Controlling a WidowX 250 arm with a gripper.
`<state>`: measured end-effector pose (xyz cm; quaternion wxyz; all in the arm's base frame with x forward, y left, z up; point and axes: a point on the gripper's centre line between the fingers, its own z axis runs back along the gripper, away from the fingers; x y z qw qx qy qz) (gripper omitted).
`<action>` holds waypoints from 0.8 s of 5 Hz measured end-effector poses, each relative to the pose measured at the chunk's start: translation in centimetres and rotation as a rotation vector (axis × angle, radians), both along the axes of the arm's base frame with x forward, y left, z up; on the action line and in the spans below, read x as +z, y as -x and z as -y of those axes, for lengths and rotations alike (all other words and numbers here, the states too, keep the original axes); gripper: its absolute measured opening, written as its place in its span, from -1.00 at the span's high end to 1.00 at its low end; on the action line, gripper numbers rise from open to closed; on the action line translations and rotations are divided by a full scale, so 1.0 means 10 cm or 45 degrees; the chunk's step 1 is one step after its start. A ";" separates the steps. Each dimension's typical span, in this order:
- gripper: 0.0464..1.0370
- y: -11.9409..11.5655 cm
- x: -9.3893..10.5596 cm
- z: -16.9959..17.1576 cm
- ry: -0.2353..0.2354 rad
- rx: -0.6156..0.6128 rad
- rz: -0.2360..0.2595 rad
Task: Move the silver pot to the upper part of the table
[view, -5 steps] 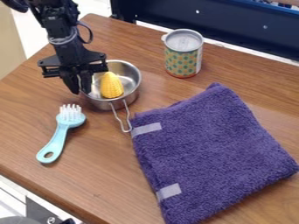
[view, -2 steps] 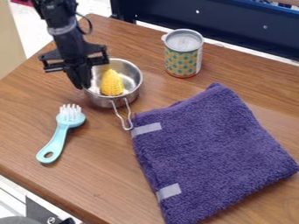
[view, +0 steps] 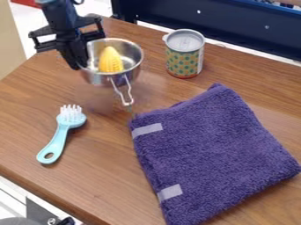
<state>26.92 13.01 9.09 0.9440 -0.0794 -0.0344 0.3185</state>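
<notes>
- One change mattered most in the camera view: the silver pot (view: 130, 55), which had sat on the table (view: 88, 189) in the earlier pictures, had come up off the wood and shifted toward the view's upper edge.
- Its wire handle (view: 127, 103) had drawn away from the purple towel (view: 214, 154), its end having been right beside the towel's corner before. A soft, dim patch showed on the wood beneath.
- The jaws were clenched on the pot's rim, on the side toward the view's left edge, and the black arm (view: 59, 15) had risen along with the load.
- The yellow corn (view: 110, 60) had travelled inside the pot and stood upright there.
- The patterned can (view: 184, 61) and the blue brush (view: 61, 131) had kept their places, well apart from the pot.
- For the task, this looked like the carrying step, the grasp made and the lift begun. The pot seemingly had farther to go toward the upper part, then needed a level lowering.
- Held by one side alone, it might have tipped or twisted, and the corn might have rolled.
</notes>
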 end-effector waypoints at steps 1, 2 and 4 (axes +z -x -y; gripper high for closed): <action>0.98 -0.01 0.17 0.20 0.045 -0.006 0.021; 0.98 -0.11 0.30 0.63 0.067 0.028 0.030; 0.98 -0.36 0.37 1.32 0.121 0.088 0.104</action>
